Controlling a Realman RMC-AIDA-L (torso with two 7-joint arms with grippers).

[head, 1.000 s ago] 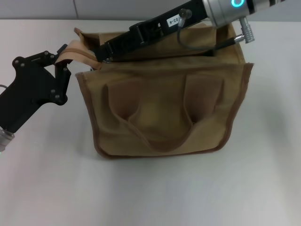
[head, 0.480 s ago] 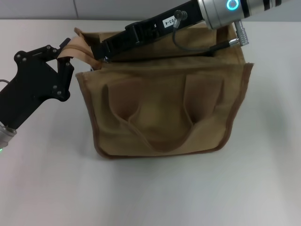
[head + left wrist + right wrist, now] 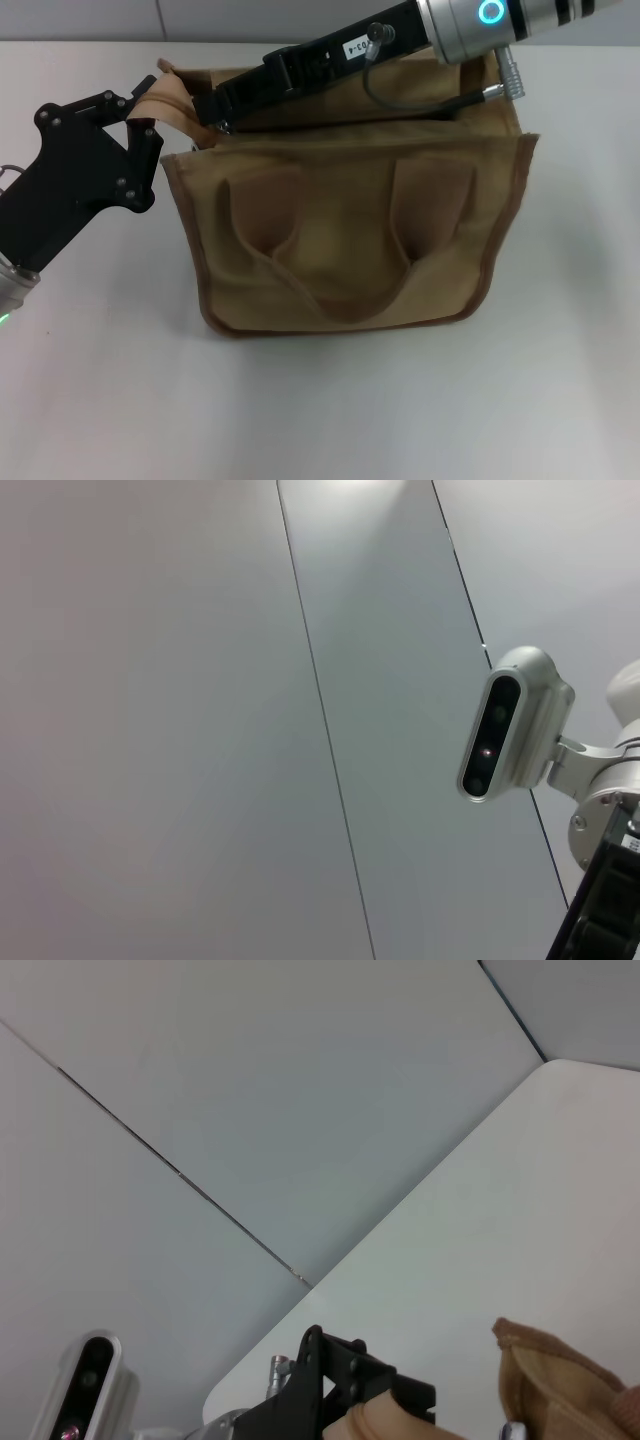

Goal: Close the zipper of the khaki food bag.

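Note:
The khaki food bag (image 3: pixel 350 230) stands upright mid-table, its loop handle (image 3: pixel 345 300) hanging down the front face. My right gripper (image 3: pixel 210 112) reaches across the bag's top to its far left corner and is still part open at the zipper's small silver pull tab (image 3: pixel 226 127). My left gripper (image 3: pixel 143 118) is at the bag's left corner, shut on the zipper's tan fabric tail (image 3: pixel 165 98). The right arm hides most of the zipper track. In the right wrist view the left gripper (image 3: pixel 345 1375) and the tan tail (image 3: pixel 555 1385) show at the bottom edge.
The white table (image 3: pixel 320 400) surrounds the bag, with a grey wall behind. The left wrist view shows only wall panels and the right arm with its wrist camera (image 3: pixel 510 735).
The left gripper has moved slightly up and toward the bag with the tail. The right arm has shifted a little to the left along the bag's top.

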